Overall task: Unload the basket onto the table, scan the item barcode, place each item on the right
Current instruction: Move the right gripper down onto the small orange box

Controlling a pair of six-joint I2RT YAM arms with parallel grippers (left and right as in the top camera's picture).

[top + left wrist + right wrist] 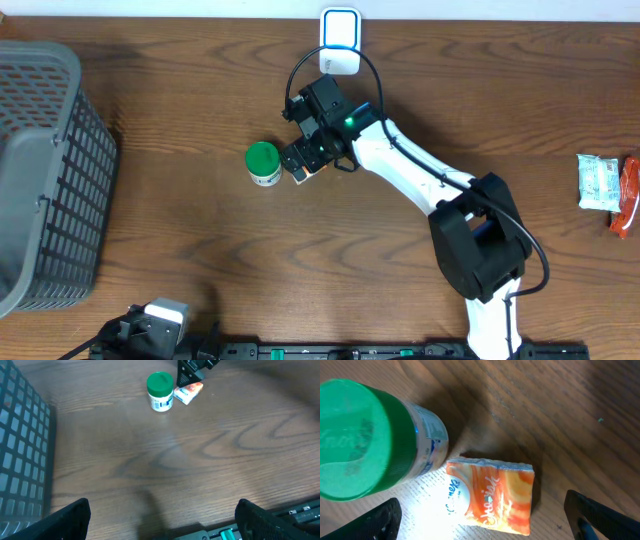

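The orange packet (492,495) lies flat, print up, near the middle of the tabletop (200,240) and a little toward its far edge. Its long axis slants, with one end just beside the green-lidded jar (263,163). The right claw (485,525) hangs over it, spread wide and empty. The left claw (165,530) gapes empty at the near edge.

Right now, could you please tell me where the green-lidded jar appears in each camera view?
Overhead: the green-lidded jar stands left of centre, seen from above.
Left wrist: the jar is at top centre, far across the table.
Right wrist: the jar fills the upper left, very close.
Shared landmark: the orange tissue packet right beside the jar, mostly hidden overhead.
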